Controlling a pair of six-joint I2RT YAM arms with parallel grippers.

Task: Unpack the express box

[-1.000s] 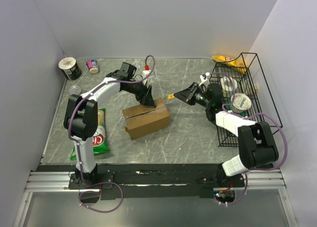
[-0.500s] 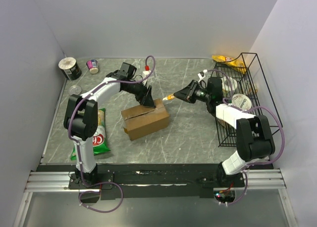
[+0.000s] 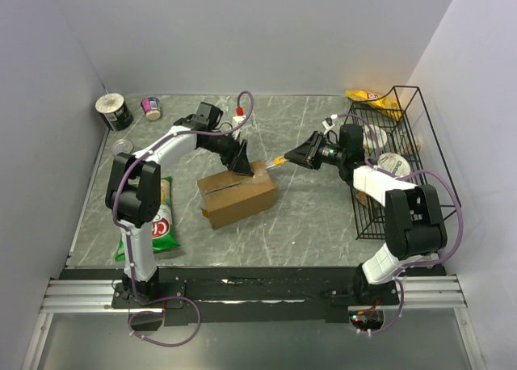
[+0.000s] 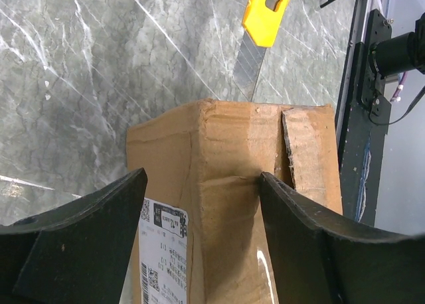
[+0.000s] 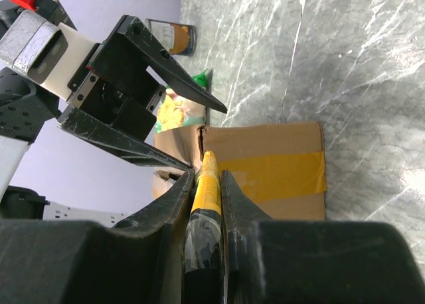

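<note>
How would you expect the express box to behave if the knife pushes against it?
Probably stiff: the express box holds square edges. It may slide on the smooth table when pushed, though the left pincer straddling its corner could steady it. The glossy tape might let the knife in the right pincer skid.

We see the express box [image 3: 239, 194] lying on the grey surface [image 3: 307, 216], with the left pincer [image 3: 240, 161] over its far corner, jaws spread. The right pincer [image 3: 297, 155] clamps a yellow cutter [image 3: 277, 159] whose tip reaches that corner.
</note>
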